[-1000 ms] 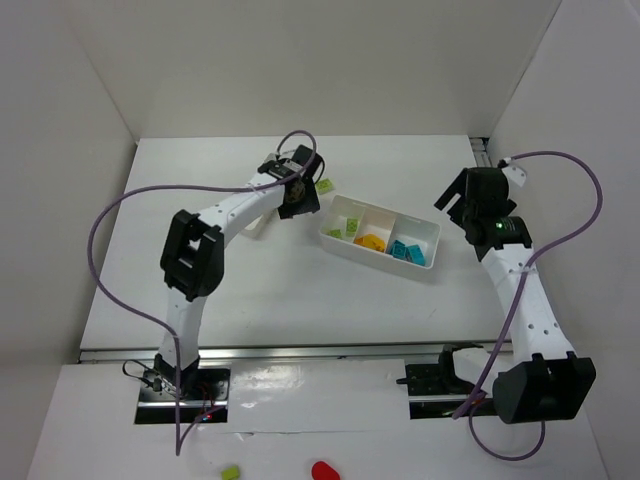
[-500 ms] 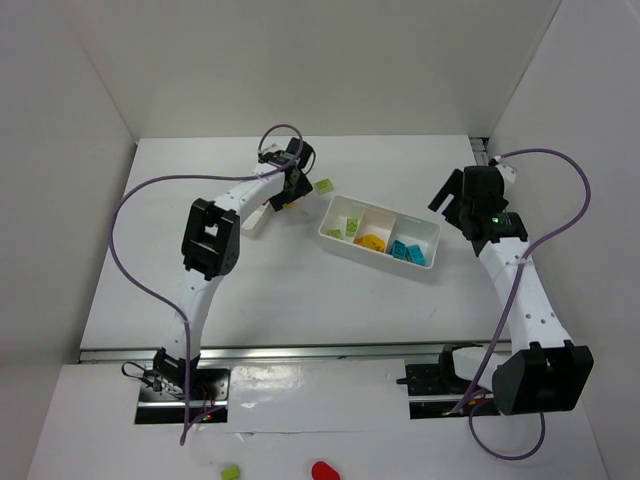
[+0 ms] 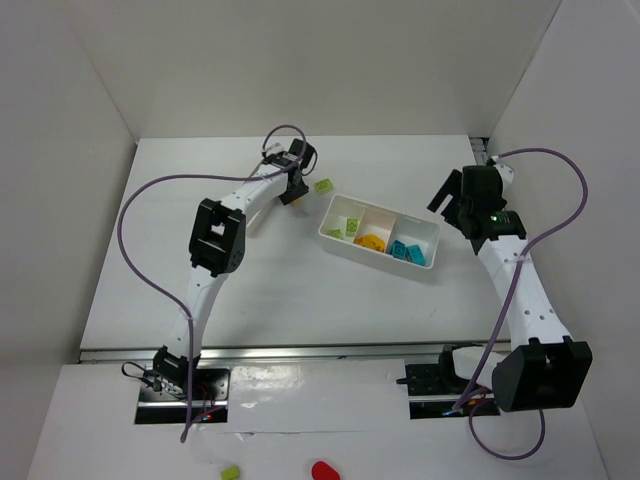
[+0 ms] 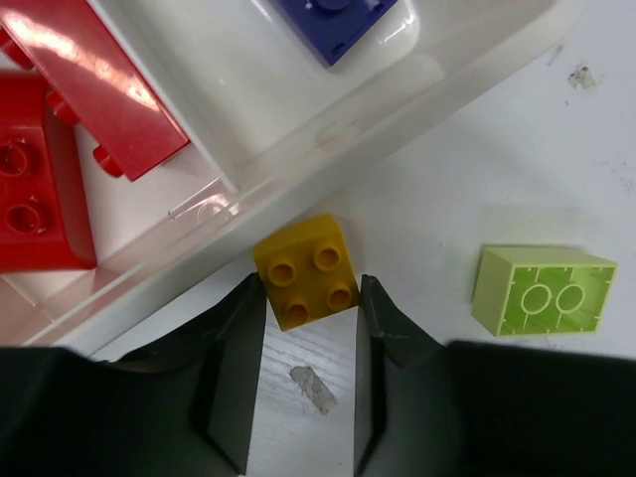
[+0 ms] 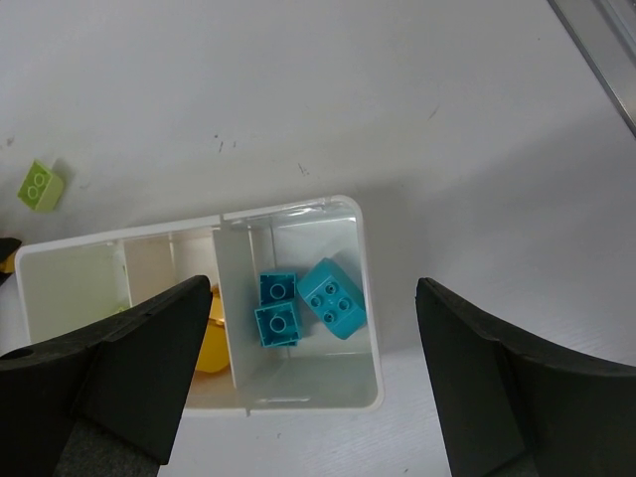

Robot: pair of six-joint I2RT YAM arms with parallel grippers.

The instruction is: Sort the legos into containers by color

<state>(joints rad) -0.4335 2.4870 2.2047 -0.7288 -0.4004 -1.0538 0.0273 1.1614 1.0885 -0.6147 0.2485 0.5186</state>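
Observation:
My left gripper [image 3: 291, 193] [image 4: 308, 303] is down on the table beside the left container [image 4: 328, 149], its fingers closed against both sides of an orange-yellow brick [image 4: 306, 270]. That container holds red bricks [image 4: 35, 209] and a purple brick [image 4: 333, 20]. A lime green brick [image 4: 542, 290] [image 3: 323, 185] lies loose on the table to the right. My right gripper [image 3: 450, 202] [image 5: 313, 298] is open and empty, hovering beside the right container [image 3: 424, 232] [image 5: 363, 298]. Its compartments hold cyan bricks [image 5: 333, 296], an orange-yellow brick [image 5: 204, 343] and lime green ones [image 3: 347, 226].
The left container is mostly hidden under my left arm in the top view. White walls enclose the table on the left, back and right. A metal rail [image 3: 300, 352] runs along the near edge.
My left gripper has moved a little back and left from near the lime green brick to the orange-yellow brick beside the left container. The right arm has barely shifted.

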